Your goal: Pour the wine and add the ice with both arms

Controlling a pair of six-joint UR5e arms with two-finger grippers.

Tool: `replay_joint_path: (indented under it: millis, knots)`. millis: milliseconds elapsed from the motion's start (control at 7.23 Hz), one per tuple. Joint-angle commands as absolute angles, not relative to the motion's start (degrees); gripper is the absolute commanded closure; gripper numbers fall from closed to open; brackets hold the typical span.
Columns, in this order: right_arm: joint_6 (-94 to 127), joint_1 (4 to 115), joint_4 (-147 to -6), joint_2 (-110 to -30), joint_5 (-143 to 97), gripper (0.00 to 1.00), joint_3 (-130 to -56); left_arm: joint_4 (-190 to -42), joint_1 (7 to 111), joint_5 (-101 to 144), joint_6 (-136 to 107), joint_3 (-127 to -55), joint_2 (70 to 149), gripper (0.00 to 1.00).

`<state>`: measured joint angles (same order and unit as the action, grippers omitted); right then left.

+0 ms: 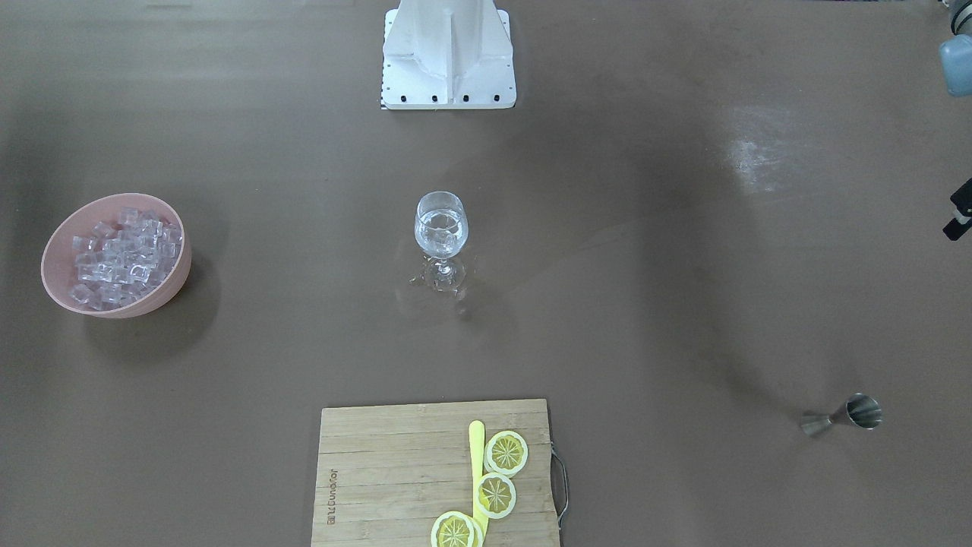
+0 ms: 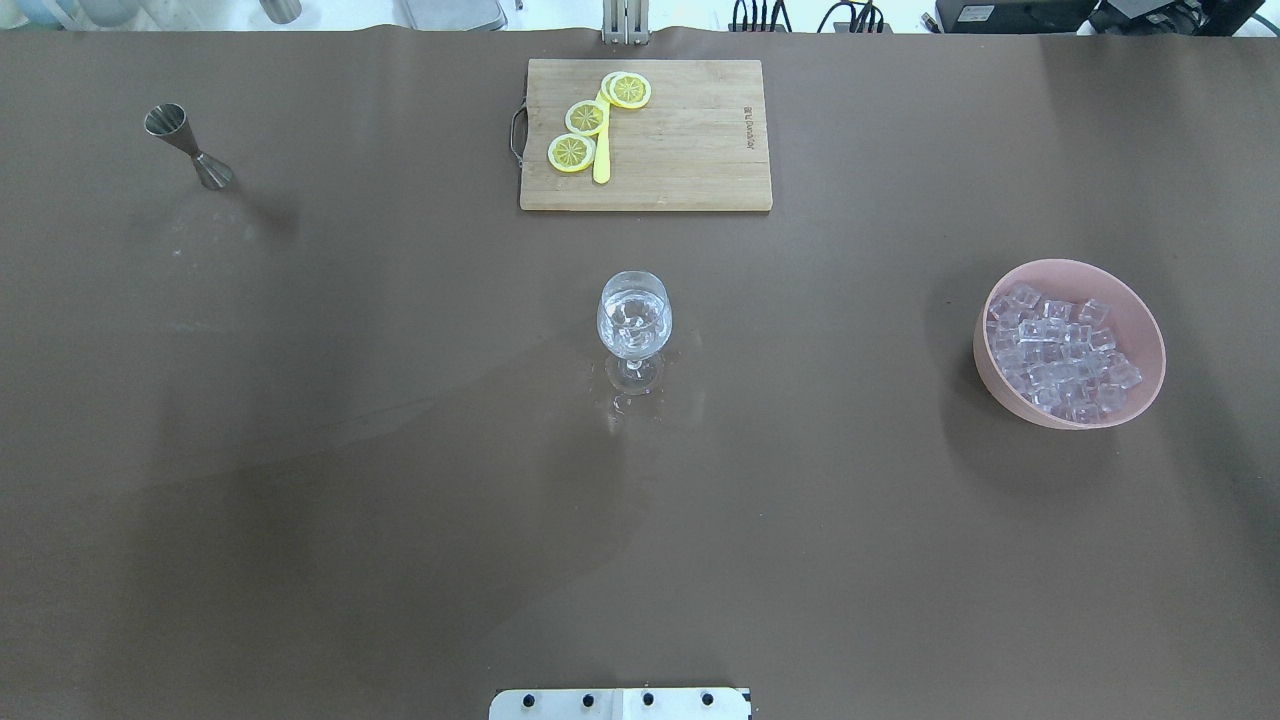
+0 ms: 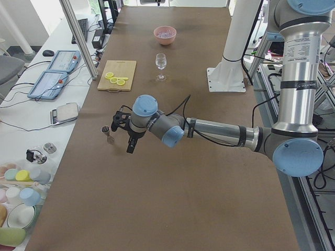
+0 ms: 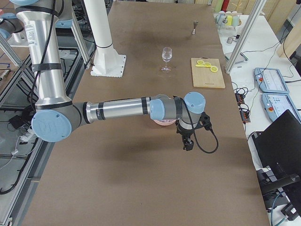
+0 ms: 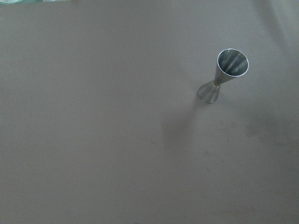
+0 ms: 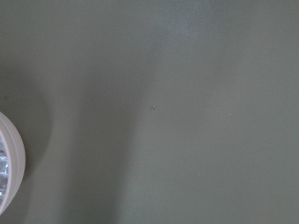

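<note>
A wine glass (image 2: pixel 633 325) stands at the table's middle with clear wine and a few glassy cubes in it; it also shows in the front view (image 1: pixel 441 232). A pink bowl (image 2: pixel 1140 330) heaped with ice cubes (image 2: pixel 1060 355) sits on the robot's right. A steel jigger (image 2: pixel 188 145) stands upright at the far left. My left gripper (image 3: pixel 129 141) hovers just beside the jigger (image 3: pixel 107 134), apart from it; the left wrist view shows the jigger (image 5: pixel 228 74) and no fingers. My right gripper (image 4: pixel 187 142) hangs just past the bowl (image 4: pixel 164 123). Both grippers are open.
A wooden cutting board (image 2: pixel 690 150) with lemon slices (image 2: pixel 585 118) and a yellow knife lies at the far edge. The white pedestal (image 1: pixel 448 61) stands at the robot's side. The bowl's rim (image 6: pixel 11 163) shows at the right wrist view's left edge.
</note>
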<state>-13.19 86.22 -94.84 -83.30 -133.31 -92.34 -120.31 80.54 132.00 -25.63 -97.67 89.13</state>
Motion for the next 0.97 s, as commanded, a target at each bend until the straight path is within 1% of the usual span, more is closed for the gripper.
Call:
replay_joint_path:
  millis: [0, 138, 415, 553, 829]
  knots:
    - [-13.0, 86.2, -94.8, -83.8, -133.4, 0.00, -94.2, -120.5, 80.4, 132.2, -25.4, -98.2, 89.2, 0.01]
    - [-12.7, 86.2, -94.8, -83.9, -133.4, 0.00, -95.3, -120.6, 80.6, 132.3, -25.4, -98.8, 88.9, 0.01]
    - [-12.7, 86.2, -94.8, -84.1, -133.3, 0.00, -96.8, -121.5, 80.3, 132.3, -25.4, -97.7, 89.5, 0.01]
    - [-12.8, 86.2, -94.8, -84.6, -133.3, 0.00, -97.0, -124.1, 80.3, 132.3, -25.5, -97.7, 89.3, 0.01]
    - [-12.8, 86.2, -94.7, -84.4, -133.2, 0.00, -97.0, -124.3, 80.3, 132.2, -25.4, -97.4, 90.0, 0.01]
